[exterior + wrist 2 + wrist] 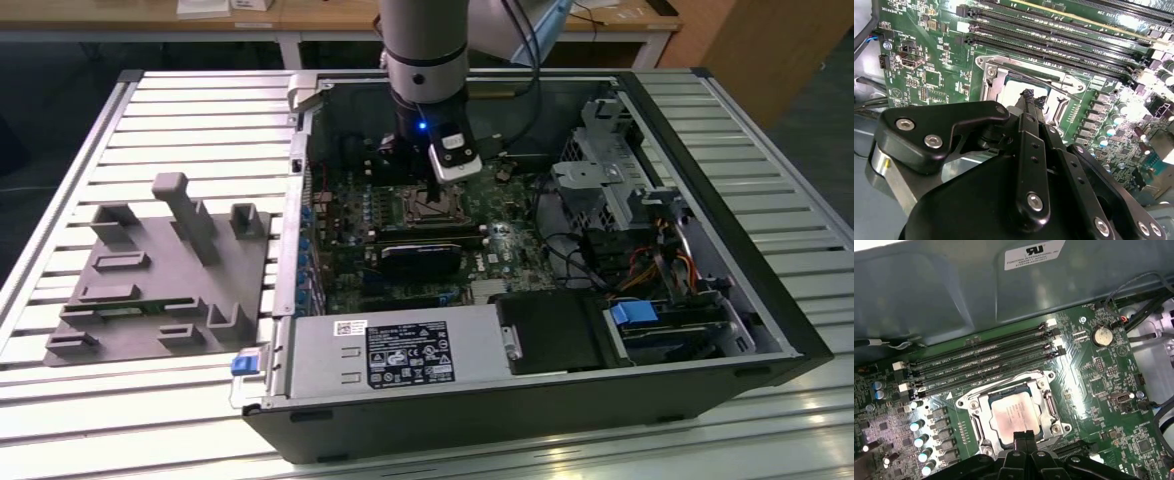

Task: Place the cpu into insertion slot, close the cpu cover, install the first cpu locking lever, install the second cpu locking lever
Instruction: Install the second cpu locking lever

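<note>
Scene: open computer case lying on a slatted worktop, grey jig on the exterior view's left of the case
Arm: reaching down into the case, over the green board
Gripper: fingers pressed together with no gap between the tips, gripping nothing, tips poised at the near edge of the socket
Cpu: seated flat in the insertion slot, pale silver top showing through the frame's square cut-out
Cpu cover: lying down flat around the chip in both wrist views, so apparently closed already
Locking levers: thin wire bar running across the top of the socket in the second wrist view; hard to tell whether hooked under its catch
Memory slots: long black rows just beside the socket, one of them holding a memory module
Step in hand: judged to be work on a locking lever, chip placement and cover closing looking done
Doing it well: push with the closed tips on the lever's free end only, press down, then sweep sideways under the retaining tab, keep force off the chip's top and off the small capacitors close by, keep the cover flat while the lever loads it
Risk: tips slipping off the thin wire onto the board
</note>
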